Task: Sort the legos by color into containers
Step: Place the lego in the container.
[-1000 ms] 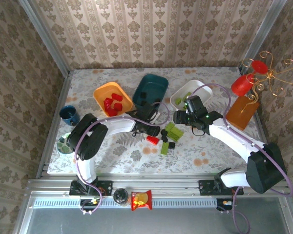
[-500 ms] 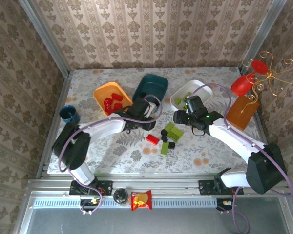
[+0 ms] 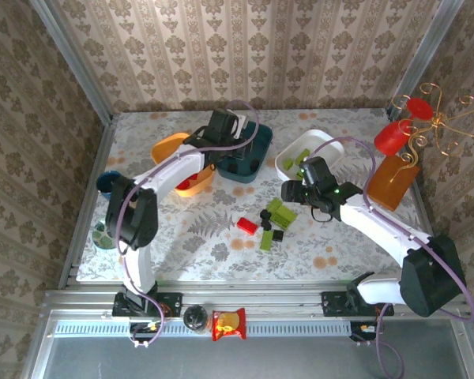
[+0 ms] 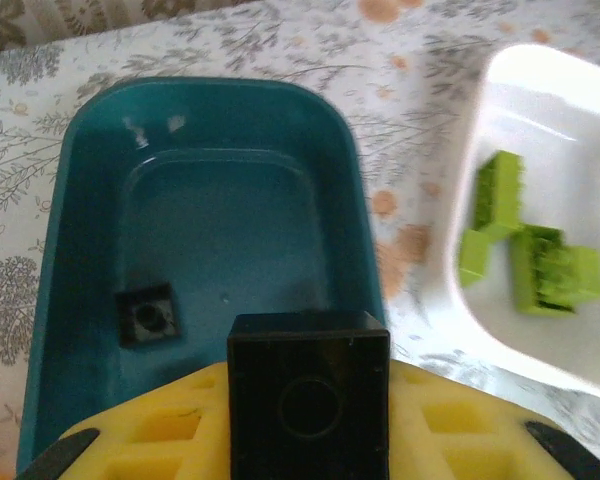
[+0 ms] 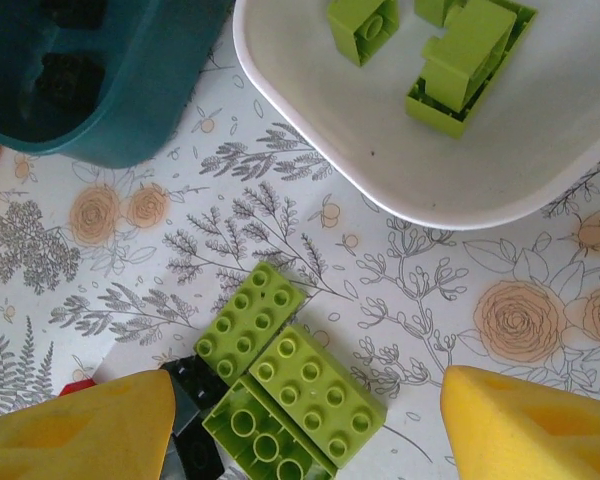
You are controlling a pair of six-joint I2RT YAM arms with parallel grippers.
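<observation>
Roughly halfway done, I'd say. On the floral table (image 3: 182, 253) the three containers sit in a row across the upper middle of the overhead view: orange bin (image 3: 164, 148) at the left, teal bin (image 3: 262, 136) in the centre, white bin (image 3: 314, 136) to the right. The left arm lies right across the orange bin, so I can't really tell what's in it from here. The left gripper (image 4: 308, 430) is clamped on a black brick (image 4: 308, 370) and hangs over the teal bin, low in its wrist view. Two small black pieces (image 4: 147, 316) already lie on the teal floor. The white bin has a few green bricks (image 4: 525, 260) in it. The right gripper (image 5: 305, 425) is spread wide with nothing in it, hovering above a loose green cluster (image 5: 280, 385) at the bottom of its view. What's left is the little heap in the centre of the overhead picture: a red brick (image 3: 246, 226), that cluster, a single green brick (image 3: 266, 241) and a couple of black bits (image 3: 278, 234).
</observation>
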